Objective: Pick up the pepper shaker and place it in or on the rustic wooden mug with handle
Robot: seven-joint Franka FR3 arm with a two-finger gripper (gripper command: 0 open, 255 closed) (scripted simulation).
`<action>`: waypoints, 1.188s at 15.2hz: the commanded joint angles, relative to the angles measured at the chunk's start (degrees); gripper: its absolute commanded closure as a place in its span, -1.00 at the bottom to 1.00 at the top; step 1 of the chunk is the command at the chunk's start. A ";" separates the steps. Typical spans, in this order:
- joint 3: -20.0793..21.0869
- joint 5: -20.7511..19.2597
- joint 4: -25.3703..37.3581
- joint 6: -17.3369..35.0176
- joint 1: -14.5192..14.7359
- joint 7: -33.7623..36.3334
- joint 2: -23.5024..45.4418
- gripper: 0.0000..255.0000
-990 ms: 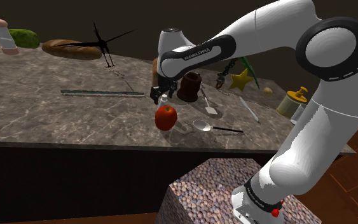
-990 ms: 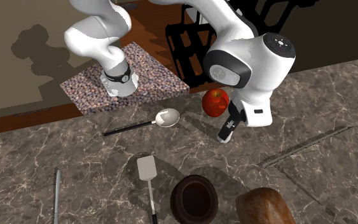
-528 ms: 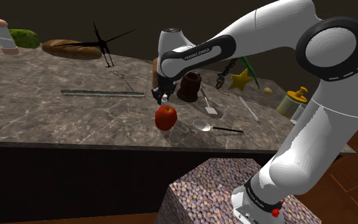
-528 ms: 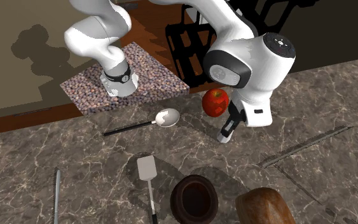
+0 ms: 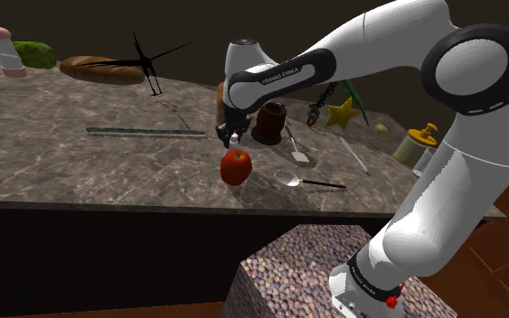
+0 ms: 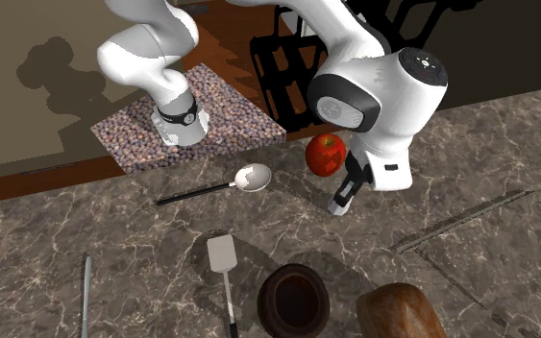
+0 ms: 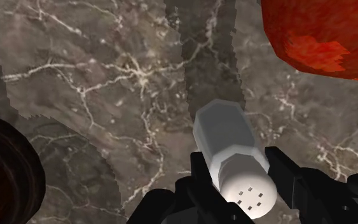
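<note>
Now gripped: the pepper shaker point(image 7: 233, 156) sits in the gripper point(image 7: 238, 170).
A second ago the jaws stood spread around it; they now pinch its pale body just beyond the red apple point(image 5: 235, 167), left of the dark mug point(image 5: 270, 122) in the shoulder view, so lifting can likely follow.

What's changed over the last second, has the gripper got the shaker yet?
The gripper closed: a second ago its fingers stood apart around the pale shaker; now they clasp it. Whether it has left the counter, I cannot tell. The apple, dark mug and spoon stayed put.
</note>
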 commanded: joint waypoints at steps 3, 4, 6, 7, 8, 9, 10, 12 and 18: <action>0.14 0.62 1.04 -2.38 -0.07 -0.59 -1.40 1.00; 0.17 0.79 1.38 -3.07 -0.09 -0.75 -1.77 1.00; 0.23 1.11 2.09 -4.46 -0.12 -1.06 -2.48 1.00; 0.25 1.25 2.47 -5.15 -0.13 -1.21 -2.82 1.00; 0.28 1.40 2.86 -5.85 -0.14 -1.36 -3.15 1.00; 0.30 1.54 3.26 -6.55 -0.15 -1.50 -3.47 1.00; 0.32 1.67 3.67 -7.26 -0.16 -1.64 -3.78 1.00; 0.35 1.92 4.54 -8.67 -0.17 -1.91 -4.35 1.00; 0.42 2.56 7.45 -12.97 -0.19 -2.65 -5.82 1.00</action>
